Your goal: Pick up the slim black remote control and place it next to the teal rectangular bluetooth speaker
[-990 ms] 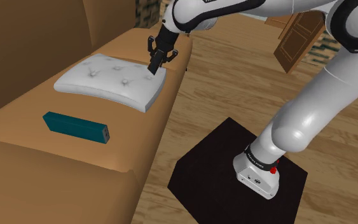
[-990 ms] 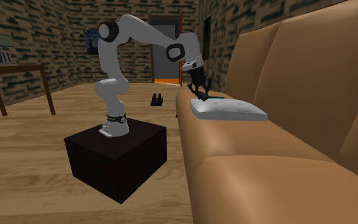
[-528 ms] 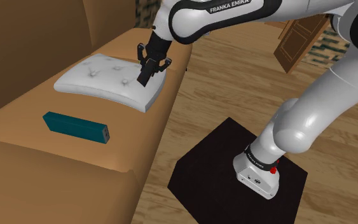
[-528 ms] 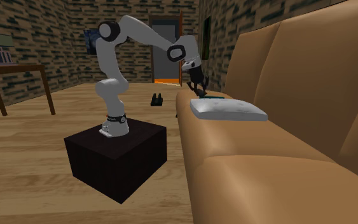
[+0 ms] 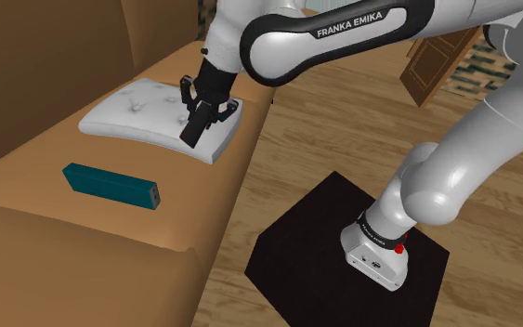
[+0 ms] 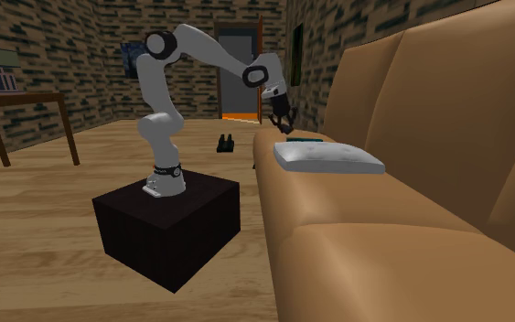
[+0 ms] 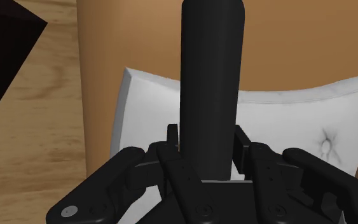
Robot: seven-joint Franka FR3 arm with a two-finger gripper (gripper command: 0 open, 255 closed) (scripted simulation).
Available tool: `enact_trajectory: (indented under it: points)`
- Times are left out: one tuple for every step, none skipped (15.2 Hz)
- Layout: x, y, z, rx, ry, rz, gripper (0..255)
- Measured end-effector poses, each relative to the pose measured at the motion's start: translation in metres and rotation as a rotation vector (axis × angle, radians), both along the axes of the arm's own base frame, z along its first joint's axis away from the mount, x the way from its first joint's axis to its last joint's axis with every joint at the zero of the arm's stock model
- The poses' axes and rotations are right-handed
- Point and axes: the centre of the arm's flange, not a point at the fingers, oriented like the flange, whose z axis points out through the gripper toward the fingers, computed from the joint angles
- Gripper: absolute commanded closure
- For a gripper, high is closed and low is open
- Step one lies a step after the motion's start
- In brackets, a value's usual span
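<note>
Pickup is looking done: I am holding the black remote (image 5: 192,133) clamped in the gripper (image 5: 201,111) above the white cushion (image 5: 143,113); carrying it beside the teal speaker (image 5: 111,186) is remaining

Tan sofa (image 6: 411,137) with tall back cushions, along second exterior view's right; white tufted cushion (image 6: 330,157) on its seat. Pale wooden plank floor (image 6: 45,238). Dark brick walls (image 6: 54,46). Brown wooden side table (image 6: 17,102) at far left. Open doorway (image 6: 237,78) in back wall

1 black remote (image 5: 193,131), 1 teal speaker (image 5: 111,186), 1 white cushion (image 5: 138,111), 1 sofa (image 5: 64,251) — and 1 claw (image 5: 203,113).
</note>
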Motion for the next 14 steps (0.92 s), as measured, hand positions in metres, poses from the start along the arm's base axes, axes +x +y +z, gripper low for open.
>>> enact_trajectory:
  points:
    - [-0.007,0.013,0.004,0.0,0.0,0.0,255]
    - [-0.015,0.028,0.003,-0.001,-0.001,0.001,255]
    - [-0.019,0.038,0.004,0.0,0.0,0.0,255]
    - [-0.027,0.05,0.004,-0.001,0.0,0.0,255]
    - [-0.033,0.062,0.003,0.0,0.0,0.0,255]
    - [-0.039,0.072,0.002,0.0,0.0,0.0,255]
    - [-0.047,0.083,0.0,-0.001,0.0,0.0,255]
    - [-0.052,0.095,0.0,-0.001,0.0,0.0,255]
    - [-0.058,0.108,0.002,-0.001,0.0,0.0,255]
    - [-0.063,0.119,0.0,0.0,0.0,0.0,255]
    - [-0.07,0.13,0.0,-0.001,0.0,0.0,255]
    - [-0.077,0.144,0.0,0.0,0.0,0.0,255]
    - [-0.085,0.154,0.0,0.0,0.0,0.0,255]
    - [-0.091,0.167,0.0,0.0,0.0,0.0,255]
